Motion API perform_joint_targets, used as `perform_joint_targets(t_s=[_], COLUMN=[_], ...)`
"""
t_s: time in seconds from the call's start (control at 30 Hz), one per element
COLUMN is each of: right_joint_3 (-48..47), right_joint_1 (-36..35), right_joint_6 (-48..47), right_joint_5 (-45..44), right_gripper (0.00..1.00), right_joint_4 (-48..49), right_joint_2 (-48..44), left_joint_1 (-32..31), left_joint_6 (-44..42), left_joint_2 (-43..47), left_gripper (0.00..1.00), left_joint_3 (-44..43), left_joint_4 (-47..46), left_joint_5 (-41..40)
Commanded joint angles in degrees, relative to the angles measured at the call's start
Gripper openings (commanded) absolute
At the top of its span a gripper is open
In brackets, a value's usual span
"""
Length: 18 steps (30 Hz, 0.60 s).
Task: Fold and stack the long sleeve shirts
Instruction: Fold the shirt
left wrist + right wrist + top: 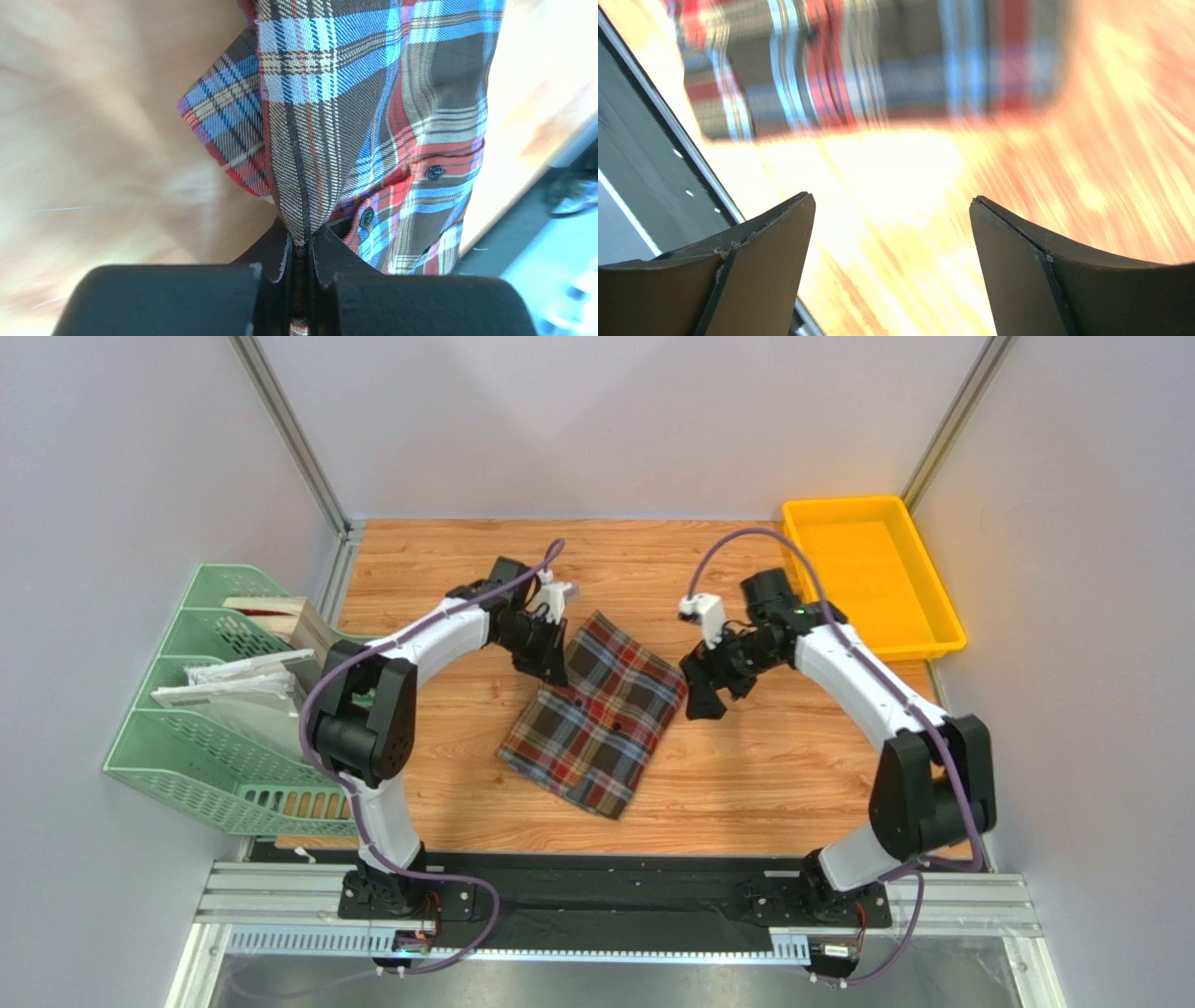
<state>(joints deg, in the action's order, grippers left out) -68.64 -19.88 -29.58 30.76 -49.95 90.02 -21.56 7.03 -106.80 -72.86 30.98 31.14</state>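
One garment is logged. Where does it lie? (Inspector)

The plaid shirt (596, 717) lies folded into a rough rectangle near the middle of the table (786, 770), set at a diagonal between my two arms. Its cloth is dark brown, red, blue and cream. (Unit)

Which of your fingers are on it? (Inspector)

My left gripper (549, 658) is at the shirt's far left edge. The fingers are pressed together on a ridge of cloth that runs up into the pinch. My left wrist camera shows two dark buttons (435, 171) on the placket just beside that ridge.

And the other side? (Inspector)

My right gripper (701, 697) is just beside the shirt's far right edge, apart from the cloth. Its fingers are spread wide with only bare wood between them. My right wrist camera is motion-blurred and shows the shirt as a plaid band beyond the fingertips.

What surrounds the work area? (Inspector)

A yellow tray (937, 636) sits at the far right corner of the table, well apart from the shirt. A green rack (211, 763) holding flat items stands on the table's left edge.
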Motion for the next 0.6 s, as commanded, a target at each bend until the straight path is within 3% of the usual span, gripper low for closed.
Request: perform_joint_targets(t_s=[0.0,0.13,0.3,0.43,0.57], right_joint_3=[2.80,5.26,7.64,9.40,10.63], right_joint_1=[6.59,11.78,16.35,18.64,19.35], right_joint_6=[5.59,4.45,2.87,1.90,2.68], right_joint_5=[7.55,8.61,11.07,12.91,15.63], right_gripper=[0.88,0.88,0.88,0.88,0.88], right_joint_4=[-1.64,-2.69,-4.36,-4.80,-5.07], right_joint_2=[-7.30,-12.66,-17.33,-18.74,-18.91], left_joint_1=[0.73,0.56,-1.55,-7.25,-13.14], left_joint_6=[-19.22,-32.05,-45.13,-50.35,-49.49], left_joint_2=[4.15,1.17,-1.64,-2.80,-2.44], left_gripper=[0.00,0.00,0.00,0.00,0.00], left_joint_3=[-14.98,-30.29,-44.62,-43.96,-28.88], left_joint_4=[14.35,24.98,26.93,26.06,18.16], left_joint_5=[-11.08,-21.68,-34.18,-43.96,-50.38])
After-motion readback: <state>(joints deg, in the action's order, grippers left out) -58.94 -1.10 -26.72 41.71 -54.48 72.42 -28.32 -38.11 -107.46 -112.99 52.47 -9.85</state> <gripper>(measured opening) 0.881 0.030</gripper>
